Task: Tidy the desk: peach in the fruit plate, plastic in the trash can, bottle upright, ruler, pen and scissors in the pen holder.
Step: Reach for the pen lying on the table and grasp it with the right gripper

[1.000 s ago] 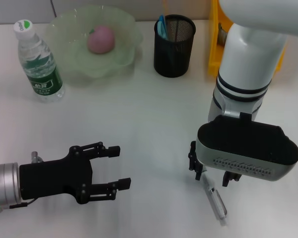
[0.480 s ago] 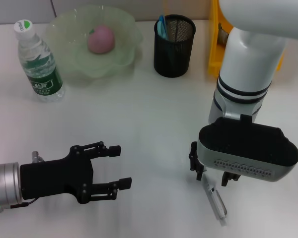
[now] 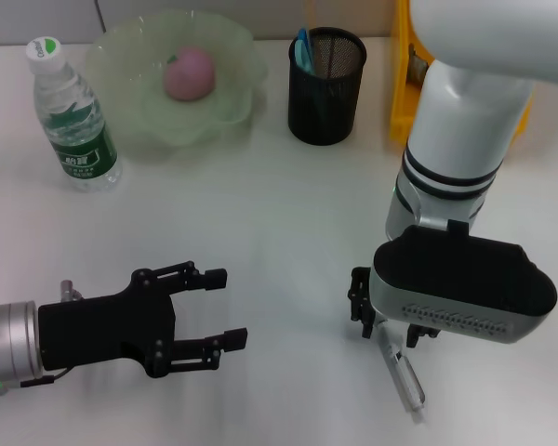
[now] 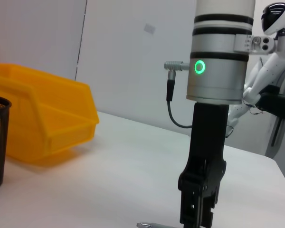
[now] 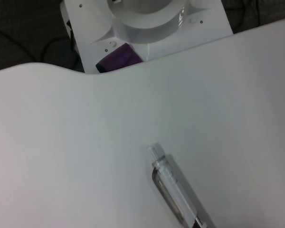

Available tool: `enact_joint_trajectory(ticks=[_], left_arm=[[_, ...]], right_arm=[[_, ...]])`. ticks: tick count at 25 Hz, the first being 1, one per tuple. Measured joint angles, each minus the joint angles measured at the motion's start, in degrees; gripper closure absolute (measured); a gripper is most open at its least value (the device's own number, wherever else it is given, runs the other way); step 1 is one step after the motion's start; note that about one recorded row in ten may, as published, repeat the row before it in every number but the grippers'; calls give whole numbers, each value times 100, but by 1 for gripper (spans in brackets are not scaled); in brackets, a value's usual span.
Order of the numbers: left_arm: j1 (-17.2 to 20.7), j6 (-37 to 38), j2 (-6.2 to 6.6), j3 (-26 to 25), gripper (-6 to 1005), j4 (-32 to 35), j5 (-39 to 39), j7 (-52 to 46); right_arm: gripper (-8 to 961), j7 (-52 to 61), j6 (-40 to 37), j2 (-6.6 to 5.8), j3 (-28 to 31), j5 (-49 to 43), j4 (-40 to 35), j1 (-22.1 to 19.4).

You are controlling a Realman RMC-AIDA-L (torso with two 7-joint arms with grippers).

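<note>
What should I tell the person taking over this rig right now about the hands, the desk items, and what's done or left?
Left hand: open, empty, hovering low over the near left of the desk.
Right hand: lowered over the clear pen lying on the near right of the desk; it has not gripped the pen yet.
Done: peach sits in the green fruit plate; water bottle stands upright; something blue already stands in the black mesh pen holder.
Left: get the pen into the pen holder.

Clear, apparently plastic pen on matt desk.
</note>
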Motion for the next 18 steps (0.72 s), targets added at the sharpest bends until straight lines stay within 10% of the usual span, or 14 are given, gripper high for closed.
enact_joint_trajectory(ticks=[18], left_arm=[[-11, 18, 0, 0, 198, 14, -32, 0]], right_arm=[[571, -88, 9, 0, -13, 70, 101, 35]])
